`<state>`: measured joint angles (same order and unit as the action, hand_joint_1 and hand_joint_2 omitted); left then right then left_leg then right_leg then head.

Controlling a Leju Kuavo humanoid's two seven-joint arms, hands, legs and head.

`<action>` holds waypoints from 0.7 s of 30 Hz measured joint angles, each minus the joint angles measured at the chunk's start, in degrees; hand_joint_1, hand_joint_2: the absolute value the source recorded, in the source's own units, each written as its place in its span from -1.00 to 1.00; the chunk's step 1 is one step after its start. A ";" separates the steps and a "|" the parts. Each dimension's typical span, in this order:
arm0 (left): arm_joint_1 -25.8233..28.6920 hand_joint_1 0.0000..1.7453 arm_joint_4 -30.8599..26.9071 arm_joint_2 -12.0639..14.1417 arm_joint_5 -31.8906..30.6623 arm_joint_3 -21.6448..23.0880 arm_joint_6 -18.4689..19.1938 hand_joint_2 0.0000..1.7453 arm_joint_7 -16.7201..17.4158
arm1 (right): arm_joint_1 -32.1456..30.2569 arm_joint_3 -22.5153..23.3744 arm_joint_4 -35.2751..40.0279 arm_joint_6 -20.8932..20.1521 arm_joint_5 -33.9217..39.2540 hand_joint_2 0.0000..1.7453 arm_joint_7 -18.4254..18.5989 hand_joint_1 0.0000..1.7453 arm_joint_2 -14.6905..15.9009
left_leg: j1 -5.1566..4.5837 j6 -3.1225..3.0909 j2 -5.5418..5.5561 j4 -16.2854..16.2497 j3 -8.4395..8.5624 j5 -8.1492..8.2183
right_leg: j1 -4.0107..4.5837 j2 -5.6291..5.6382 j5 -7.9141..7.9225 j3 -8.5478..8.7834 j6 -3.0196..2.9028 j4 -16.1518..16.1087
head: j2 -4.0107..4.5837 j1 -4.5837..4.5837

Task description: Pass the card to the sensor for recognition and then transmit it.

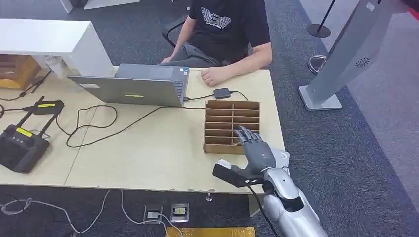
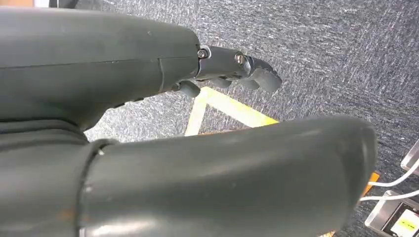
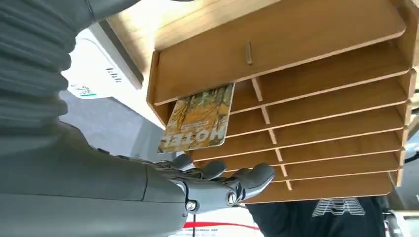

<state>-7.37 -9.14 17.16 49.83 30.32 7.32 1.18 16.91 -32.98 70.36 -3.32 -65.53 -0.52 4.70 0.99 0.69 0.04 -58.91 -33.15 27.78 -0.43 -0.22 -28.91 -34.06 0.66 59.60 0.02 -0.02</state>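
1. One card (image 3: 200,118) matters now: it stands in the nearest row of the wooden card holder (image 1: 232,126), on the holder's right side, with its printed end sticking out of the slot.
2. My right hand (image 1: 253,148) hovers at the near right corner of the holder, fingers apart and slightly curled, holding nothing. In the right wrist view my fingertips (image 3: 259,175) sit just beside the card's free edge, and I cannot tell whether they touch it.
3. My left hand (image 2: 237,66) hangs low over the grey carpet, fingers open with nothing between them.
4. I judge this to be the first step, picking the card out of its slot; presenting it and handing it on are not yet begun.
5. Next I need to bring thumb and fingers onto both faces of the exposed end, pinch firmly, and draw the card straight out along the slot so it does not jam against the dividers.
6. Past the holder's far edge on the desk (image 1: 148,153) sits a small black box (image 1: 222,93) on a cable, probably the sensor, with a seated person (image 1: 222,29) on the far side.
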 joint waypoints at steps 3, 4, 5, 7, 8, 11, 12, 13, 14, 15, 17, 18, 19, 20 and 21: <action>0.00 -1.00 0.00 0.00 0.02 0.02 0.06 -1.00 0.00 | 0.17 -0.33 -0.42 0.02 -0.02 1.00 0.00 -1.00 0.02 | 0.00 0.00 0.00 0.00 0.00 0.00 | 0.00 0.01 0.00 0.00 0.00 0.00 | 0.00 0.00; 0.00 -1.00 0.00 0.00 0.02 0.04 0.13 -1.00 0.00 | 0.19 -0.42 -0.61 0.13 -0.06 1.00 0.00 -1.00 0.02 | 0.00 0.00 0.00 0.00 0.00 0.00 | 0.00 0.01 0.00 0.00 0.00 0.00 | 0.00 0.00; -0.01 -1.00 0.00 0.00 0.07 0.04 0.17 -1.00 0.00 | 0.19 -0.48 -0.74 0.35 -0.26 1.00 0.00 -1.00 0.02 | 0.00 0.00 0.00 0.00 0.00 0.00 | 0.00 0.01 0.00 0.00 0.00 0.00 | 0.00 0.00; 0.00 -1.00 0.00 0.00 0.13 0.11 0.24 -1.00 0.00 | 0.28 -0.57 -0.96 0.74 -0.37 1.00 0.00 0.74 0.04 | 0.00 0.00 0.00 0.00 0.00 0.00 | 0.00 0.01 0.00 0.00 0.00 0.00 | 0.00 0.00; -0.01 -1.00 0.00 0.00 0.20 0.15 0.26 -1.00 0.00 | 0.39 -0.64 -1.09 0.87 -0.39 1.00 0.02 0.80 0.04 | 0.00 0.00 0.00 0.00 0.00 0.00 | 0.00 0.01 0.00 0.00 0.00 0.00 | 0.00 0.00; -0.01 -1.00 0.00 0.02 0.24 0.20 0.28 -1.00 0.00 | 0.60 -0.77 -1.22 1.16 -0.72 1.00 0.02 0.74 0.04 | 0.00 0.00 0.00 0.00 0.00 0.00 | 0.00 0.01 0.00 0.00 0.00 0.00 | 0.00 0.00; -0.01 -1.00 0.00 0.02 0.26 0.22 0.26 -1.00 0.00 | 0.75 -0.85 -1.35 1.33 -1.03 1.00 0.02 0.68 0.02 | 0.00 0.00 0.00 0.00 0.00 0.00 | 0.00 0.01 0.00 0.00 0.00 0.00 | 0.00 0.00; -0.02 -1.00 0.00 0.02 0.26 0.24 0.26 -1.00 0.00 | 0.90 -1.00 -1.49 1.48 -1.35 1.00 0.04 0.80 0.04 | 0.00 0.00 0.00 0.00 0.00 0.00 | 0.00 0.01 0.00 0.00 0.00 0.00 | 0.00 0.00; -0.02 -1.00 0.00 0.02 0.31 0.26 0.26 -1.00 0.00 | 1.03 -1.20 -1.64 1.73 -1.51 1.00 0.20 0.80 0.04 | 0.00 0.00 0.00 0.00 0.00 0.00 | 0.00 0.01 0.00 0.00 0.00 0.00 | 0.00 0.00; -0.02 -1.00 0.00 0.02 0.35 0.26 0.26 -1.00 0.00 | 1.08 -1.36 -1.77 2.05 -1.79 1.00 0.37 0.76 0.04 | 0.00 0.00 0.00 0.00 0.00 0.00 | 0.00 0.01 0.00 0.00 0.00 0.00 | 0.00 0.00; -0.02 -1.00 0.00 0.07 0.46 0.35 0.15 -1.00 0.00 | 1.16 -1.44 -2.21 3.21 -2.80 1.00 0.89 0.68 0.02 | 0.00 0.00 0.00 0.00 0.00 0.00 | 0.00 -0.01 0.00 0.00 0.00 0.00 | 0.00 0.00; -0.02 -1.00 0.00 0.11 0.46 0.44 0.15 -1.00 0.00 | 1.21 -1.44 -2.43 3.78 -3.19 1.00 1.05 0.68 0.02 | 0.00 0.00 0.00 0.00 0.00 0.00 | 0.00 0.00 0.00 0.00 0.00 0.00 | 0.00 0.00; -0.02 -1.00 0.00 0.15 0.46 0.65 0.15 -1.00 0.00 | 1.32 -1.44 -2.82 4.48 -3.69 1.00 1.18 0.70 0.02 | 0.00 0.00 0.00 0.00 0.00 0.00 | 0.00 0.00 0.00 0.00 0.00 0.00 | 0.00 0.00; -0.04 -1.00 0.00 0.20 0.48 0.77 0.20 -1.00 0.00 | 1.46 -1.47 -3.15 5.01 -4.18 1.00 1.44 0.66 0.02 | 0.00 0.00 0.00 0.00 0.00 0.00 | 0.00 0.01 0.00 0.00 0.00 0.00 | 0.00 0.00; -0.08 -1.00 0.00 0.22 0.50 0.87 0.26 -1.00 0.00 | 1.61 -1.47 -3.48 5.40 -4.61 1.00 1.57 0.62 0.02 | 0.00 0.00 0.00 0.00 0.00 0.00 | 0.00 0.01 0.00 0.00 0.00 0.00 | 0.00 -0.02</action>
<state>-7.45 -9.14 17.38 50.34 31.19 7.58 1.18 18.52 -34.45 66.88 2.08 -70.14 1.05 4.72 0.99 0.69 0.04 -58.91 -33.15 27.78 -0.43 -0.21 -28.91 -34.05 0.66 59.60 0.02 -0.04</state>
